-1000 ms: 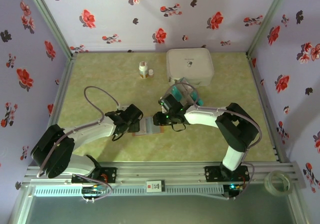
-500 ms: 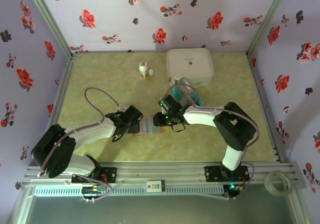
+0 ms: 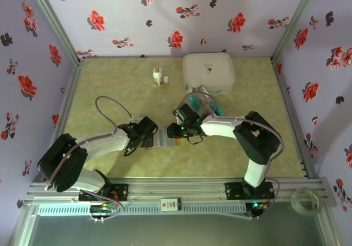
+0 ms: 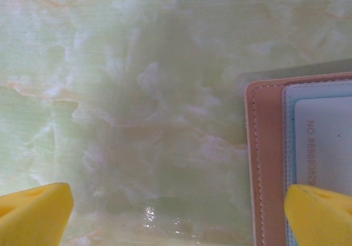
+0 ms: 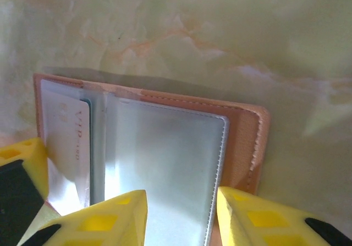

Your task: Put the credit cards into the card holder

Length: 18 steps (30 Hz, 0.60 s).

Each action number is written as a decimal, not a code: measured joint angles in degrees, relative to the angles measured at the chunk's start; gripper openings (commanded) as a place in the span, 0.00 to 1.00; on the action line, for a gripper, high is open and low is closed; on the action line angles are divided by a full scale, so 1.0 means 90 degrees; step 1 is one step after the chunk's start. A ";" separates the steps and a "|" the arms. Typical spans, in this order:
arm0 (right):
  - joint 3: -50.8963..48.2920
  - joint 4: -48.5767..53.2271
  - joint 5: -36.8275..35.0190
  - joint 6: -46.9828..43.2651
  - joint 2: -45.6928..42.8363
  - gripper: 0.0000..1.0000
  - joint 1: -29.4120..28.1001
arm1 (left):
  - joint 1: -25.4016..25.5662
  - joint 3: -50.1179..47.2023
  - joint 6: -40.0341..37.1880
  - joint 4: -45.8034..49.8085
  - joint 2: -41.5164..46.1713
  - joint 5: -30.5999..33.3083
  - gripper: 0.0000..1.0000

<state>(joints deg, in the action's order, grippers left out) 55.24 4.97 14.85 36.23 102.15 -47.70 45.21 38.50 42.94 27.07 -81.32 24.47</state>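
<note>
Left jaws: spread wide, empty; one yellow tip (image 4: 319, 213) sits over the holder (image 4: 267, 163), lower right of the wrist view.
Right jaws: part-open, straddling the clear sleeve (image 5: 165, 163), clamping nothing.
Holder: open flat on the desk (image 3: 110, 92), centre of the top view, between both arms; one card (image 4: 324, 141) pocketed.
Loose cards (image 3: 193, 99): probably the pale flat piece just behind the left gripper. Judged thin, stiff, light, slick; take by a long edge. The sleeve looks floppy; pin the flap while inserting.

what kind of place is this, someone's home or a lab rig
Probably a staged robot test booth, not a home: flowered wallpaper panels box in a marble-look table, and two robot arms are bolted to an aluminium rail at its near edge.
</note>
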 measured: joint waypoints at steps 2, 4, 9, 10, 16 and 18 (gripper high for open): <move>0.0041 0.0000 0.0075 0.0000 0.0024 0.36 -0.0034 | 0.0007 0.0000 0.0000 -0.0010 0.0000 0.0002 1.00; 0.0097 -0.0002 0.0136 0.0002 0.0049 0.35 -0.0080 | 0.0007 0.0000 0.0000 -0.0022 0.0000 0.0002 1.00; 0.0148 -0.0051 0.0306 0.0049 0.0080 0.35 -0.0134 | 0.0022 0.0000 0.0002 -0.0053 0.0000 0.0000 1.00; 0.0151 -0.0073 0.0340 0.0058 0.0080 0.35 -0.0136 | 0.0022 0.0000 0.0002 -0.0053 0.0000 0.0000 1.00; 0.0151 -0.0355 0.0580 0.0316 0.0095 0.35 -0.0136 | 0.0032 -0.0007 0.0002 -0.0056 0.0000 0.0000 1.00; 0.0148 -0.0447 0.0612 0.0364 0.0104 0.35 -0.0136 | 0.0032 -0.0007 0.0002 -0.0056 0.0000 0.0000 1.00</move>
<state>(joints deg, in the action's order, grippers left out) 56.58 0.95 20.36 39.51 103.09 -48.93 45.50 38.44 42.96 26.57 -81.32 24.47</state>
